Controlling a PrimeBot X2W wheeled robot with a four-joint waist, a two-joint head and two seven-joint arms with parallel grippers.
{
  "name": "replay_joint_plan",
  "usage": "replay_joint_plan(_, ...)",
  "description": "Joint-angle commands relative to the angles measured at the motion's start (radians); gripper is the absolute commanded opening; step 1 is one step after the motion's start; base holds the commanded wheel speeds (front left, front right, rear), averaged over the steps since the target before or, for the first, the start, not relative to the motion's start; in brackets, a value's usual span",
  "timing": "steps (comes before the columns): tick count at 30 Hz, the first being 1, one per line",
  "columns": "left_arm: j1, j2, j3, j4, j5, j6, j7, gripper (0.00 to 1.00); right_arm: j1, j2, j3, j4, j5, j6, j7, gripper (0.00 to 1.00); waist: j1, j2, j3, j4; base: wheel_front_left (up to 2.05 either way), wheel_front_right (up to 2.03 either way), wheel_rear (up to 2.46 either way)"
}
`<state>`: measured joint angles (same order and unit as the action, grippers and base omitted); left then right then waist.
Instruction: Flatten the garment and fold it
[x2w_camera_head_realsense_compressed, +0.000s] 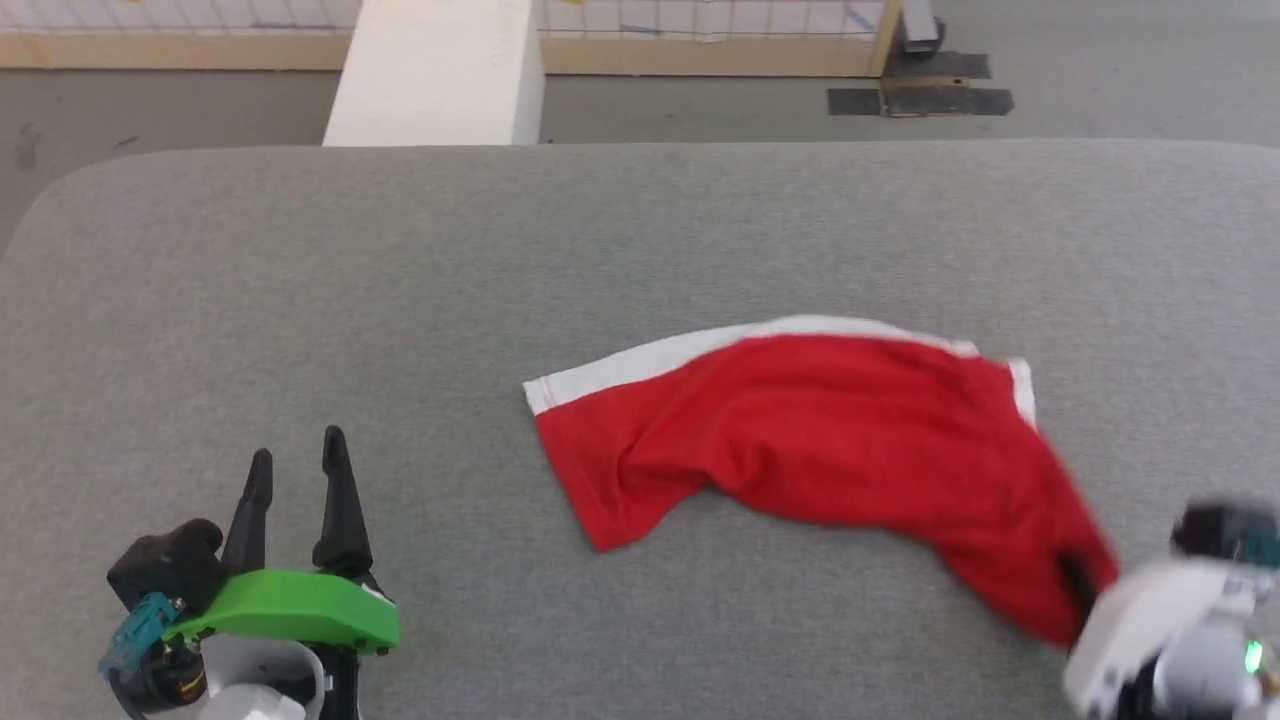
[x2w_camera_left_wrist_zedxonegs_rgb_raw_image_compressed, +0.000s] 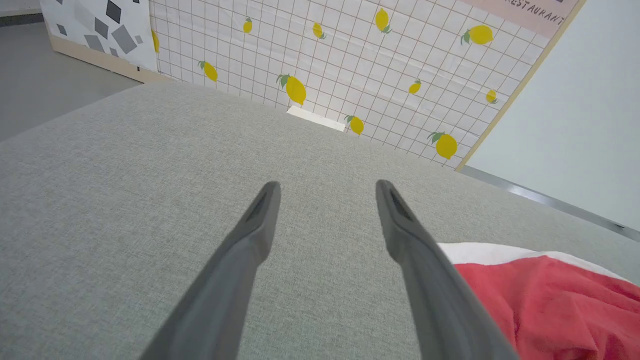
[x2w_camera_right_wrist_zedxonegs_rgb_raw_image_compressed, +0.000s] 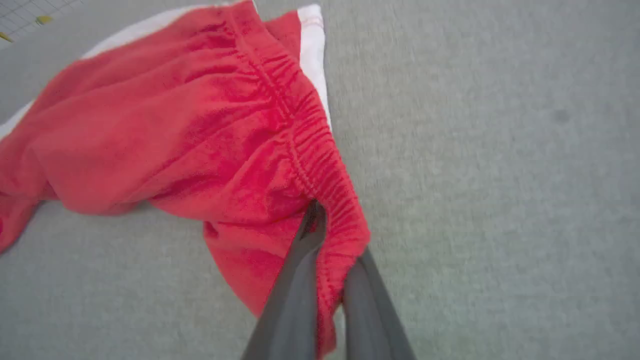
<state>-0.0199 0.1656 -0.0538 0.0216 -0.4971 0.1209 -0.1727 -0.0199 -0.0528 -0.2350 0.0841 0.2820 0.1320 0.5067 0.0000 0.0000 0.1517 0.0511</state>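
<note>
One grey fabric surface (x2w_camera_head_realsense_compressed: 400, 300). One pair of red shorts (x2w_camera_head_realsense_compressed: 820, 440), white-striped and rumpled, lying right of surface centre. Right gripper (x2w_camera_right_wrist_zedxonegs_rgb_raw_image_compressed: 322, 225), near-right of surface, fingers pinched on gathered waistband (x2w_camera_right_wrist_zedxonegs_rgb_raw_image_compressed: 320, 165). Left gripper (x2w_camera_head_realsense_compressed: 298, 445), near-left of surface, fingers spread, empty.

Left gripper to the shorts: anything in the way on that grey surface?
Nothing visible. Bare grey surface is all that lies between the open left gripper and the near edge of the shorts. The right gripper is shut on the waistband, so nothing separates those two.
</note>
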Motion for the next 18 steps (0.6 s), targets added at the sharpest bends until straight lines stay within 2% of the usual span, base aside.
replay_joint_plan(1, 0.009, 0.004, -0.003, 0.001, -0.01, 0.006, 0.007, 1.0, 0.039, 0.003, 0.006, -0.005, 0.024, -0.001, 0.016, 0.0, 0.0, 0.0, -0.003, -0.023, 0.0, 0.0, 0.0)
replay_joint_plan(3, 0.014, 0.007, -0.004, 0.004, -0.012, 0.009, 0.015, 1.0, 0.083, 0.003, 0.009, 0.006, 0.067, -0.001, 0.023, 0.0, 0.0, 0.0, -0.008, -0.041, 0.0, 0.0, 0.0)
replay_joint_plan(4, 0.016, 0.008, -0.006, 0.006, -0.013, 0.01, 0.021, 1.0, 0.092, 0.003, 0.003, 0.008, 0.087, -0.001, 0.002, 0.24, 0.0, 0.0, -0.009, -0.049, 0.0, 0.0, 0.0)
replay_joint_plan(5, 0.017, 0.008, -0.008, 0.007, -0.013, 0.011, 0.025, 1.0, 0.096, 0.003, 0.002, 0.01, 0.107, -0.001, -0.02, 1.0, 0.0, 0.0, -0.011, -0.053, 0.0, 0.0, 0.0)
replay_joint_plan(9, 0.018, 0.006, -0.015, 0.004, -0.024, 0.011, 0.047, 1.0, 0.087, 0.003, -0.021, 0.005, 0.161, -0.001, -0.143, 1.0, 0.0, 0.0, -0.024, -0.076, 0.0, 0.0, 0.0)
replay_joint_plan(12, -0.019, 0.008, -0.04, 0.004, -0.033, 0.0, 0.096, 1.0, 0.071, 0.003, -0.062, -0.009, 0.159, -0.001, -0.222, 1.0, 0.0, 0.0, -0.024, -0.086, 0.0, 0.0, 0.0)
replay_joint_plan(16, -0.159, 0.037, -0.085, 0.035, -0.03, -0.024, 0.216, 1.0, 0.039, 0.003, -0.086, -0.035, 0.14, -0.001, -0.246, 1.0, 0.0, 0.0, -0.003, -0.11, 0.0, 0.0, 0.0)
replay_joint_plan(18, -0.248, 0.055, -0.123, 0.084, -0.022, -0.034, 0.318, 1.0, 0.02, 0.003, -0.094, -0.048, 0.138, -0.001, -0.245, 1.0, 0.0, 0.0, 0.012, -0.125, 0.0, 0.0, 0.0)
